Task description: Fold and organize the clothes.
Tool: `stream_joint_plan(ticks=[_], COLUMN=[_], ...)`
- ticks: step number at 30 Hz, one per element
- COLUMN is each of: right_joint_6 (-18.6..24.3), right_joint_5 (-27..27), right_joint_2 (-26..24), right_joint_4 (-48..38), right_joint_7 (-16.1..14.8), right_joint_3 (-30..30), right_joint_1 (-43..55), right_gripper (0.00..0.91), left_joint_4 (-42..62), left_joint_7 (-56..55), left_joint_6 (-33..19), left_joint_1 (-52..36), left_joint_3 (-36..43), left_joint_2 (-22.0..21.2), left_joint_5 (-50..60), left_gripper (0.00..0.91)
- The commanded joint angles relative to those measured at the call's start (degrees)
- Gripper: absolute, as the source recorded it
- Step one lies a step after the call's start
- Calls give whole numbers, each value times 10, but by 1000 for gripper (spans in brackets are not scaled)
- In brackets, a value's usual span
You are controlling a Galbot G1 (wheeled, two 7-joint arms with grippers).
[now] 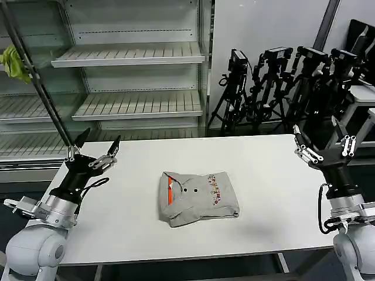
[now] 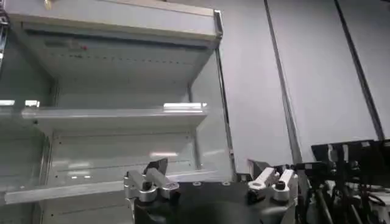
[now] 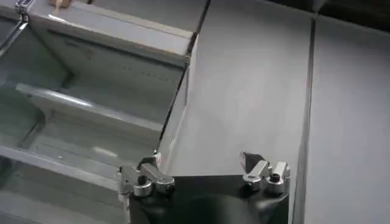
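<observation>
A light grey knit shirt (image 1: pixel 198 197) lies folded into a compact bundle at the middle of the white table (image 1: pixel 263 205), its orange-red inner collar to the left and a small multicoloured print on top. My left gripper (image 1: pixel 95 146) is raised over the table's left edge, open and empty, well apart from the shirt. The right gripper (image 1: pixel 319 137) is raised over the table's right edge, also open and empty. In the left wrist view the left gripper (image 2: pixel 208 169) points at the shelving; in the right wrist view the right gripper (image 3: pixel 198 162) points at a wall.
Metal shelving (image 1: pixel 129 55) stands behind the table. A yellow-green rag (image 1: pixel 14 63) hangs at its far left. Black camera tripods (image 1: pixel 281 82) crowd the back right.
</observation>
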Motion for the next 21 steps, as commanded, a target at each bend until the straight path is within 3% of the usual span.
stream_joint_plan(ticks=[1,21], right_joint_6=[0,13], right_joint_5=[-1,-34], right_joint_2=[4,6], right_joint_4=[2,-3], right_joint_7=[0,4], right_joint_3=[-2,-9], right_joint_1=[-1,0], right_gripper=[907,907], left_joint_4=[-2,-3], left_joint_7=[0,1], left_joint_6=[0,-1], left_joint_1=[0,0], left_joint_3=[0,4], left_joint_2=[-1,-5], left_joint_5=[0,0], left_gripper=[887,887])
